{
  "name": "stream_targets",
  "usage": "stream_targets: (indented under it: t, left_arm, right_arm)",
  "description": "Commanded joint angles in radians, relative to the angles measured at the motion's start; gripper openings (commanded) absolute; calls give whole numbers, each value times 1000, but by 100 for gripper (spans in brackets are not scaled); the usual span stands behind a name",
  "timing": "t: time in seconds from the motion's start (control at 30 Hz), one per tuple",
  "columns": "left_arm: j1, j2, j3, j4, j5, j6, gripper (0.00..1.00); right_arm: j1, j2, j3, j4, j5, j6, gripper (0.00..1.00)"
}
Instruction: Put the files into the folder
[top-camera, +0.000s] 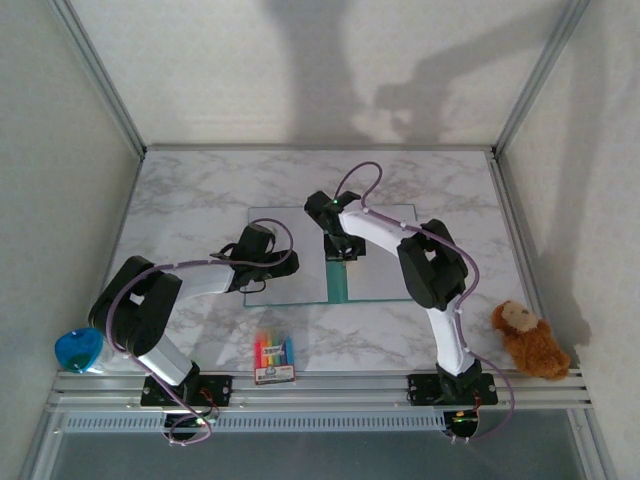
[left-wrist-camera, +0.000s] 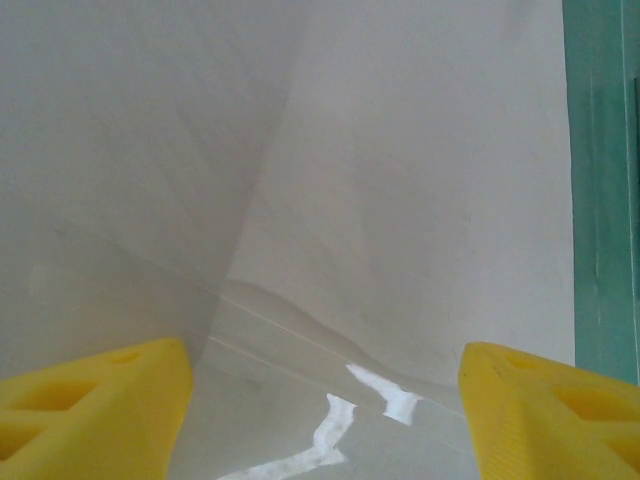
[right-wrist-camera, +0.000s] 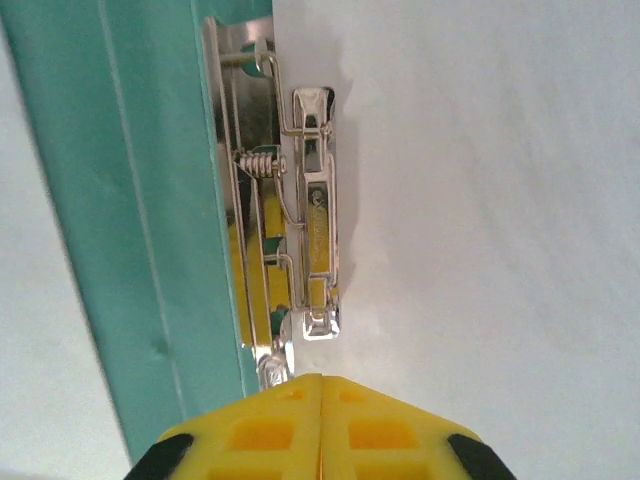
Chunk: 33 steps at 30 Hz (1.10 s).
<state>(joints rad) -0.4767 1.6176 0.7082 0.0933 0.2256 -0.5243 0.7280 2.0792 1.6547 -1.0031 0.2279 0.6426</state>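
The teal folder (top-camera: 338, 282) lies open flat in the middle of the table. White files (top-camera: 385, 275) cover its panels. My left gripper (top-camera: 287, 266) hovers low over the left panel. In the left wrist view its yellow fingers (left-wrist-camera: 110, 400) stand wide apart, so the left gripper (left-wrist-camera: 325, 350) is open over slightly buckled white files (left-wrist-camera: 400, 180), with a teal strip of folder (left-wrist-camera: 600, 180) at the right edge. My right gripper (top-camera: 337, 243) is above the spine. In the right wrist view the right gripper (right-wrist-camera: 322, 378) is shut with nothing in it, its tips right at the near end of the folder's metal clip (right-wrist-camera: 312, 230), between teal folder (right-wrist-camera: 120, 200) and white files (right-wrist-camera: 480, 200).
A small colourful crayon box (top-camera: 274, 358) lies near the front edge between the arm bases. A brown teddy bear (top-camera: 528, 340) sits at the front right corner. A blue object (top-camera: 78, 350) rests off the front left edge. Metal frame posts border the marble table (top-camera: 200, 190).
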Motion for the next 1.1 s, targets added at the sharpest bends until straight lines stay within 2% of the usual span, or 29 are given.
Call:
stream_targets:
  t: [0.0,0.3,0.43,0.5,0.63,0.8,0.97,1.07]
  left_arm:
    - [-8,33,0,-157,-34,-7,73]
    - [-7,29,87,-210,-75,15,77]
    - [-8,24,138,-234,-62,10,79]
    - [-8,17,163,-247,-64,9,81]
    - [-6,-2,221,-283,-90,4,86]
    - [-7,-59,260,-309,-155,-7,99]
    - [-4,-146,249,-309,-224,-39,100]
    - [-1,-195,215,-297,-245,-57,99]
  right_arm:
    - [-13,-123,-11,30,-40,-26,8]
    - [-64,-409,-216,275,-103,-105,16]
    - [-93,-530,-338,397,-91,-169,27]
    - [-108,-590,-401,466,-87,-199,29]
    - [-125,-708,-529,602,-82,-267,41]
    - [-136,-855,-704,800,-42,-351,61]
    - [-156,-939,-856,959,-25,-386,76]
    - [-172,-941,-875,948,-26,-351,82]
